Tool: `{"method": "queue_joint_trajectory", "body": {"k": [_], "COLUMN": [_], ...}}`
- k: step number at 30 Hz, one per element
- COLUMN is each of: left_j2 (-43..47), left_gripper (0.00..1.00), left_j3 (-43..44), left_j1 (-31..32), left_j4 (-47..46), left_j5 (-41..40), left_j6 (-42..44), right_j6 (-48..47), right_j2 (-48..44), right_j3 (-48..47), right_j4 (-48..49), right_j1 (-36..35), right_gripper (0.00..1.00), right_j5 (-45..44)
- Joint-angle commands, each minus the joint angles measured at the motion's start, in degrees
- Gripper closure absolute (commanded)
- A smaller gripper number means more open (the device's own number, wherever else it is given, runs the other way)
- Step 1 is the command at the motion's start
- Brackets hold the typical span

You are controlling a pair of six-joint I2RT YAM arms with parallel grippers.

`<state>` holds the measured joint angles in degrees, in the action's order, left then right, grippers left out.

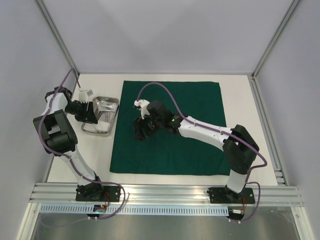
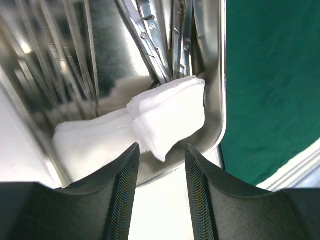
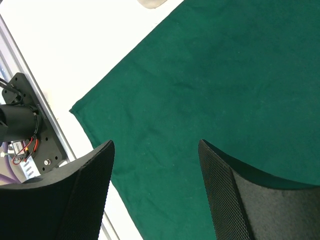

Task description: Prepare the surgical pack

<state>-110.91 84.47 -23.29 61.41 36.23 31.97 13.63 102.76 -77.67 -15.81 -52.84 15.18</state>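
The cloth (image 1: pixel 195 100) lies flat on the middle of the counter (image 1: pixel 240 95). The tray (image 1: pixel 116 111) sits on the counter just beside the cloth's left edge. In the tray, the gauze (image 2: pixel 165 115) lies at the near end and the instruments (image 2: pixel 150 45) lie behind it. The left hand (image 2: pixel 161 155) hangs over the tray, and the right hand (image 3: pixel 156 150) hangs over the cloth's left half.

The white table (image 1: pixel 235 85) carries a dark green cloth (image 1: pixel 195 145), spread flat as one square sheet over its middle, edges roughly parallel to the table's. Just beside the cloth's left edge, toward the far end, a shiny steel tray (image 1: pixel 116 111) sits on the bare surface
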Motion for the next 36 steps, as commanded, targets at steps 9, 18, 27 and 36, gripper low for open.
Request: {"method": "queue_joint_trajectory", "body": {"k": [9, 18, 27, 36], "left_j2": [14.6, 3.9, -2.6, -6.6], "left_gripper": [0.46, 0.51, 0.58, 0.69], "left_j3": [-5.5, 1.9, 6.5, 6.9], "left_j1": [-0.2, 0.6, 4.7, 6.0], "left_j4": [-16.4, -14.9, -18.0, -18.2], "left_j5": [-22.7, -22.7, -29.1, -30.5], "left_j6": [-11.0, -11.7, -11.4, -9.8], "right_j6": [1.0, 1.3, 1.8, 2.1], "right_j2": [0.8, 2.4, 3.5, 5.1], "right_j3": [-1.7, -4.1, -5.7, -7.4], "right_j4": [1.8, -0.1, -1.8, -2.4], "right_j1": [-0.2, -0.2, -0.2, -0.2], "right_gripper": [0.30, 0.30, 0.30, 0.30], "right_j5": [3.0, 3.9, 3.4, 3.6]}}
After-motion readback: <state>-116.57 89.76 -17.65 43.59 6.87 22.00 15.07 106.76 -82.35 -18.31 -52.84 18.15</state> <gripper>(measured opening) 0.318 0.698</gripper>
